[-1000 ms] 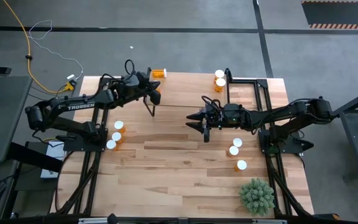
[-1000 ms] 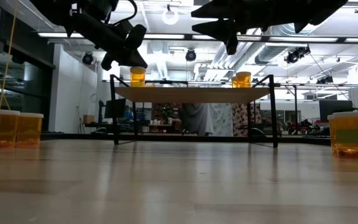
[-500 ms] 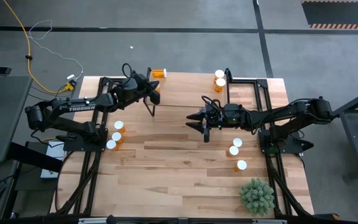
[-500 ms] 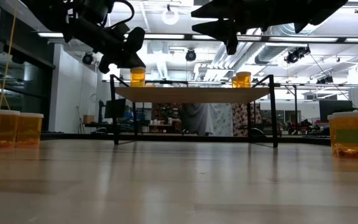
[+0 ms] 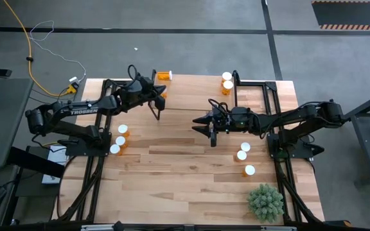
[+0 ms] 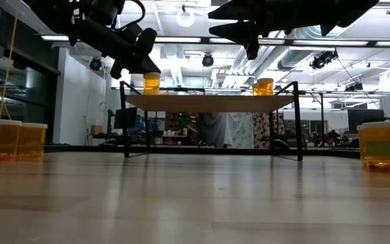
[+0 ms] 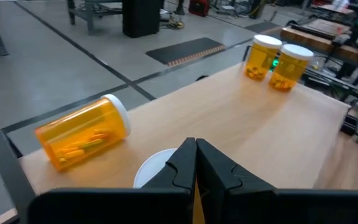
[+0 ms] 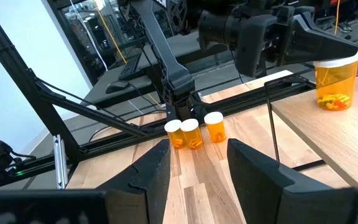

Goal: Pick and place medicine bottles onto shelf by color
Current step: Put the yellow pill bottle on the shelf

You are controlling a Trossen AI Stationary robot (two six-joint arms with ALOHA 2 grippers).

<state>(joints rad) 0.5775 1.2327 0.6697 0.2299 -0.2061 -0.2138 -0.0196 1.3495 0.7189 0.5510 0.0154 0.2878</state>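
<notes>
My left gripper (image 5: 160, 97) is shut over the left end of the light-wood shelf (image 6: 212, 102), right above an upright orange bottle (image 8: 336, 81) that stands on its base. Only that bottle's white cap (image 7: 156, 171) shows past the fingertips in the left wrist view. Another bottle (image 7: 82, 134) lies on its side on the shelf's far left corner. Two bottles (image 7: 278, 59) stand at the shelf's right end. My right gripper (image 5: 212, 130) is open and empty above the table's middle. It also shows in its own wrist view (image 8: 197, 162). My left gripper's shut fingertips (image 7: 196, 149) point down slantwise, right over the upright bottle's white cap. I cannot tell whether they touch it. The bottle stands upright on the shelf.
Three bottles (image 5: 119, 139) stand at the table's left side and three (image 5: 244, 154) at its right. A green spiky plant (image 5: 265, 202) stands at the near right corner. The shelf's thin black legs (image 6: 126, 122) stand on the table's far half.
My left gripper has sunk a little, still shut. The bottle under it stays upright on the shelf.
</notes>
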